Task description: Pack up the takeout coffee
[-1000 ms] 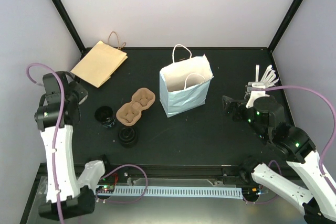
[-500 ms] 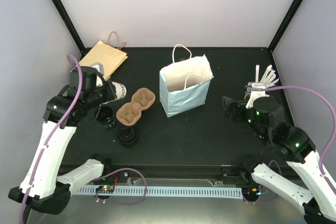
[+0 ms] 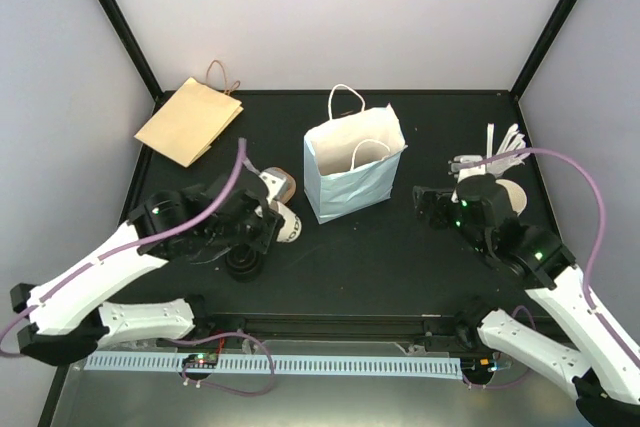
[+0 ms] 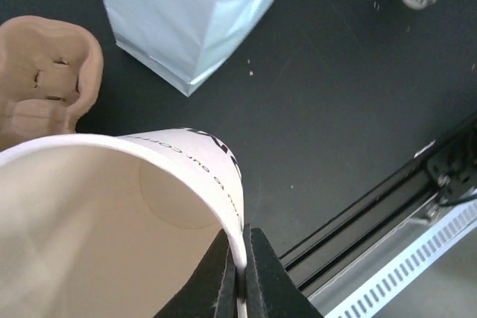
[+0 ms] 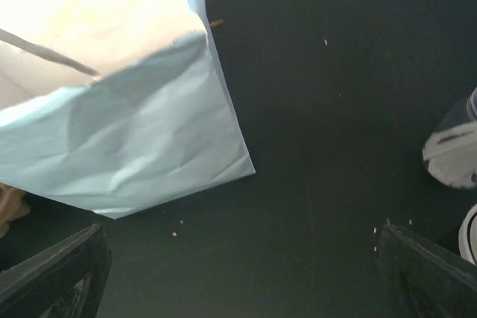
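The pale blue paper bag [image 3: 345,185] stood open mid-table, the moulded brown pulp cup carrier [image 4: 45,72] just left of it. The left gripper [image 4: 241,242] was clenched on the rim of the tapered white paper cup [image 4: 97,221], held tilted beside the carrier; the right gripper [image 5: 240,234] gaped, grasping nothing. Such a thin rim pinch probably wanted slow travel and levelling before set-down. The cup showed black lettering, an empty interior, no lid.
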### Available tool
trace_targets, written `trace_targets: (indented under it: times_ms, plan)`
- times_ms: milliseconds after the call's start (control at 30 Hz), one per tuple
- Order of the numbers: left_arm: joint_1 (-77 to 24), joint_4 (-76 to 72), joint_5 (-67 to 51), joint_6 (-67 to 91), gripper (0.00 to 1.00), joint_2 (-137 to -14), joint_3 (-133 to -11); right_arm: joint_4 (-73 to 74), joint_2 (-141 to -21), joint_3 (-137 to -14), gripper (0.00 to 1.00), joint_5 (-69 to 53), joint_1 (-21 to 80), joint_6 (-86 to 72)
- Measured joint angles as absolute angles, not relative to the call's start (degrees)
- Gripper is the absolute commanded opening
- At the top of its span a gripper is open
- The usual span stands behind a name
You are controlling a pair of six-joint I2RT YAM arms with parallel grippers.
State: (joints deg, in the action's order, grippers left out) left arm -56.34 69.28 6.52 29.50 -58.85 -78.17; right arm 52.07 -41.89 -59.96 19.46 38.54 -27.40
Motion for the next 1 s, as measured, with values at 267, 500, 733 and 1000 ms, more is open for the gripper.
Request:
trace_targets:
  times_ms: [267,500,733,1000]
  plan:
    - [-70.0,71.6,11.3,27.6,0.02,-73.4,-80.9,52.9,-42.2,-54.2,1.00,19.4,38.5,-32.6]
    - [-72.4,70.4,12.3,25.4,0.02,-87.0,-83.1,52.6,-40.7,-48.7,1.00,16.5,38.5,-36.4]
    - [-72.2,65.0,11.6,22.7,0.02,-90.6,-83.2,52.8,-39.7,-46.3,1.00,14.9,38.5,-38.0]
    - [-69.0,61.0,8.6,21.0,0.02,-98.8,-84.2,52.8,-40.0,-46.3,1.00,15.0,38.5,-38.5]
